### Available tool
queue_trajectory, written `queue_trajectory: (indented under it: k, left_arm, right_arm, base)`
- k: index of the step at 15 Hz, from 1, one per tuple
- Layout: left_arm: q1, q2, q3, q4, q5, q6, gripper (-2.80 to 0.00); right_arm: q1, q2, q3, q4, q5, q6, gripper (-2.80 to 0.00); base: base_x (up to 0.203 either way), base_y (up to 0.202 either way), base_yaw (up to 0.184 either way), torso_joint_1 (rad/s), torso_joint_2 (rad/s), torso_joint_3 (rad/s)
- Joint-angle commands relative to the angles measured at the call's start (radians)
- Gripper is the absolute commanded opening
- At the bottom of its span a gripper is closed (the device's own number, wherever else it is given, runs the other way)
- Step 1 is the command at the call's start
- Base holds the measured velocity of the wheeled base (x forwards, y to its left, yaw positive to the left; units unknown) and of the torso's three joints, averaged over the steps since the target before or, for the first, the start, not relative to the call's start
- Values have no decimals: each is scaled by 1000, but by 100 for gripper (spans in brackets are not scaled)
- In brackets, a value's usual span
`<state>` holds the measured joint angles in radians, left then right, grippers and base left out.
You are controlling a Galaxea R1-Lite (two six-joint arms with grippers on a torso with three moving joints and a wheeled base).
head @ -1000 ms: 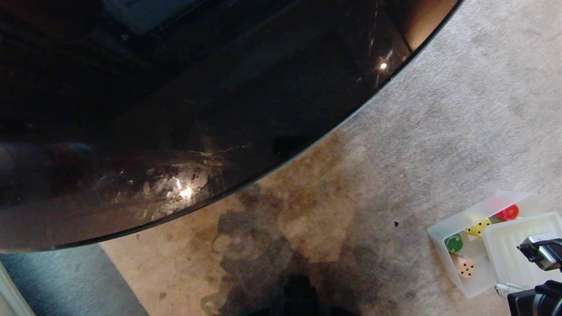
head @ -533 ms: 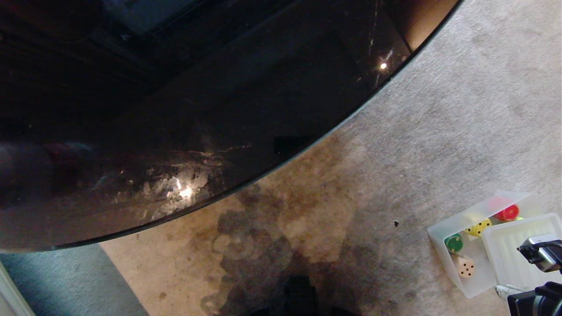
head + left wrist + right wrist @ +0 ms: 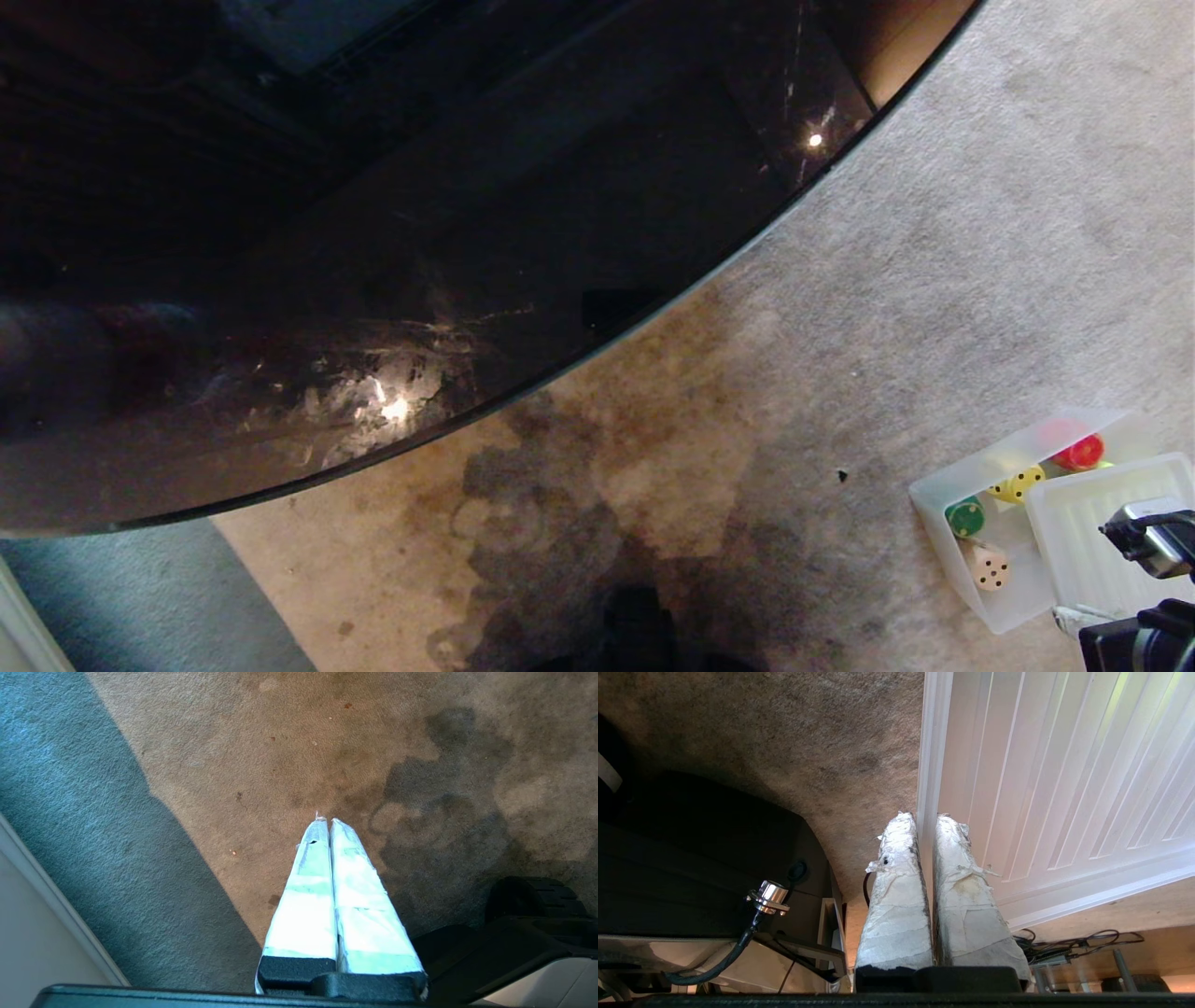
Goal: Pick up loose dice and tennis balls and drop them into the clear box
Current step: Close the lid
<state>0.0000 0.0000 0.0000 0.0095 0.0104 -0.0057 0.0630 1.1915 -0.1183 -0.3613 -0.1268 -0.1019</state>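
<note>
The clear box (image 3: 943,490) sits on the carpet at the lower right. Inside it lie a red die (image 3: 1081,452), a yellow die (image 3: 1018,483), a green die (image 3: 964,516) and a tan die (image 3: 988,566). A ribbed translucent lid (image 3: 1102,532) covers the box's right part. My right gripper (image 3: 924,819) is shut and empty over the lid's rim (image 3: 930,765), which shows behind its taped fingers. No tennis ball shows plainly; only a yellow-green tint glows through the lid (image 3: 1120,700). My left gripper (image 3: 325,820) hangs shut and empty over bare carpet, away from the box.
A dark glossy round table (image 3: 373,233) fills the upper left, its curved edge running down to the stained carpet (image 3: 653,467). My black base (image 3: 639,635) is at the bottom. Cables (image 3: 1064,947) lie near the lid. A white baseboard (image 3: 60,905) borders the carpet.
</note>
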Motion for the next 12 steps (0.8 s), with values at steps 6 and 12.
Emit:
queue_trajectory:
  k: [6, 12]
  left_arm:
    - [0, 0, 0, 0, 0, 0, -280]
    - [0, 0, 2, 0, 0, 0, -280]
  right_arm:
    - [1, 0, 2, -2, -1, -1, -280]
    - [1, 0, 2, -2, -1, -1, -280]
  base:
    - [0, 0, 0, 0, 0, 0]
    - [0, 0, 0, 0, 0, 0]
